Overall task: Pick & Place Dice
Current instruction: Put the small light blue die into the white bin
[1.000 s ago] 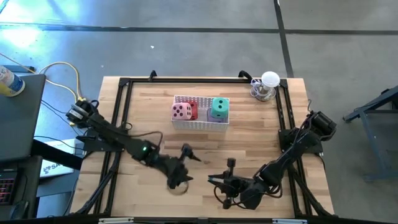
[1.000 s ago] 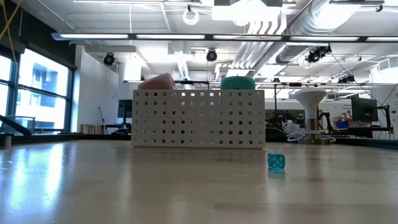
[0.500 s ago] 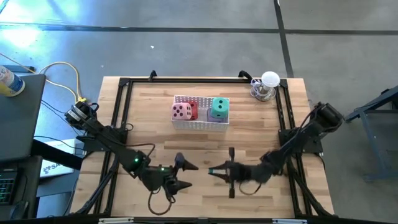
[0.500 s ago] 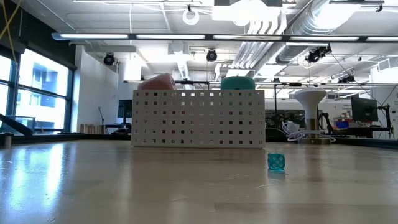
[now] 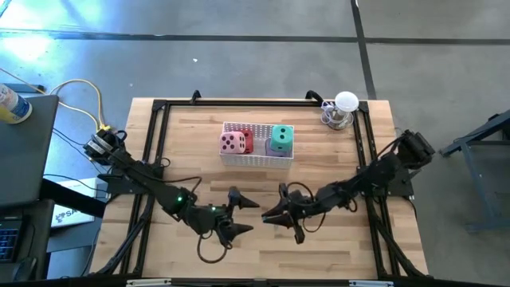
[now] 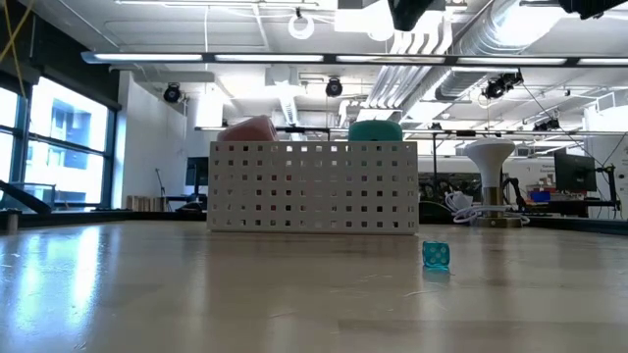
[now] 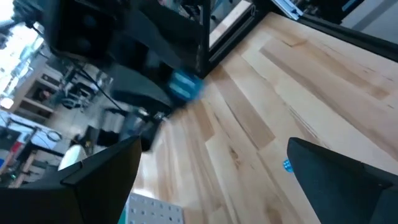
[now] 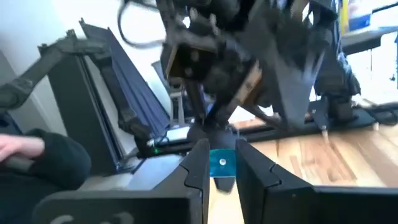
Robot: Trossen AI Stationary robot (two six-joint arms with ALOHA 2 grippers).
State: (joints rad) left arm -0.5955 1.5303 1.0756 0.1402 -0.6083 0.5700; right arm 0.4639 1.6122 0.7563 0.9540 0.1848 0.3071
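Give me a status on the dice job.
Done: pink die, red die and green die sit in the white basket. In hand: nothing; left gripper and right gripper hover open above the table. Left: a small teal die lies outside the basket.

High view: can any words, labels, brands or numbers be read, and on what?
No text can be read.
White sheet left of the table: dark print, too small to read.
Bottle label: too small to read.
Pink die, green die: pips only, no numerals.
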